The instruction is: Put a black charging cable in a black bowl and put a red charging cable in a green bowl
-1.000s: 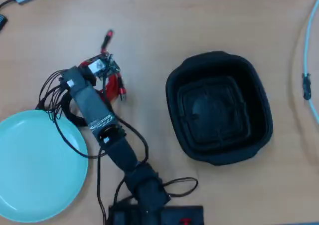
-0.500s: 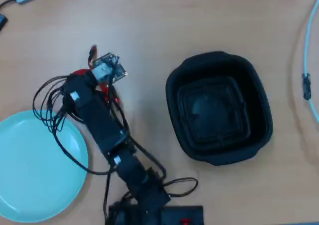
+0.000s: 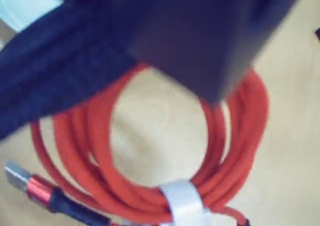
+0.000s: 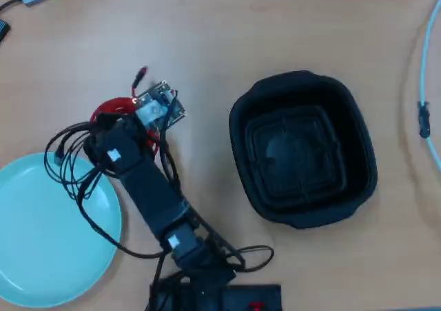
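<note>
Gripper (image 3: pixel 200 50) parts fill the top of the wrist view as a dark, blurred mass directly over the red charging cable (image 3: pixel 240 136); whether the jaws are apart or together cannot be told from either view. Cable condition: bright red, wound in a neat round coil of several strands, bound at the lower edge by a white tie (image 3: pixel 182 201). One plug end with a red collar, black sleeve and silver tip lies at the lower left of the wrist view. The wood-toned desk (image 3: pixel 155 131) shows through the coil's centre.

In the overhead view the coil (image 4: pixel 110 109) shows only as a red arc beside the arm's head, just above and right of the green bowl (image 4: pixel 48 235), not inside it; a red plug tip pokes out above the arm. The green bowl is a shallow, smooth, pale turquoise dish at the lower left. The black bowl (image 4: pixel 303 149), a matte rounded-square tub with a stepped floor, sits well apart to the right. The black charging cable cannot be made out among the arm's own wires.
</note>
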`<state>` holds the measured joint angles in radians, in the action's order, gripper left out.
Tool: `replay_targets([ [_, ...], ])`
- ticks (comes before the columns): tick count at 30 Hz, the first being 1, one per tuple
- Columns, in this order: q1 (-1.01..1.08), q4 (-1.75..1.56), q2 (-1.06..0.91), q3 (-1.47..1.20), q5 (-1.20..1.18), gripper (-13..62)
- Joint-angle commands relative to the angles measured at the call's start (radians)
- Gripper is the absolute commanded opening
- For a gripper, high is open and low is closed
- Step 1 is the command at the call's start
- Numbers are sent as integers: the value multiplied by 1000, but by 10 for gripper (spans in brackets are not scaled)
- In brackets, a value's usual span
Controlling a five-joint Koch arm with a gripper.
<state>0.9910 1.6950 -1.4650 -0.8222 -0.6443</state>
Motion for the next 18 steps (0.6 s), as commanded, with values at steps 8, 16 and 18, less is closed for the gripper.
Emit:
replay_targets([
  [8, 14, -11, -69, 123, 15, -69],
  [16, 52, -6, 115, 204, 80, -65],
  [18, 58, -6, 110, 206, 84, -64],
])
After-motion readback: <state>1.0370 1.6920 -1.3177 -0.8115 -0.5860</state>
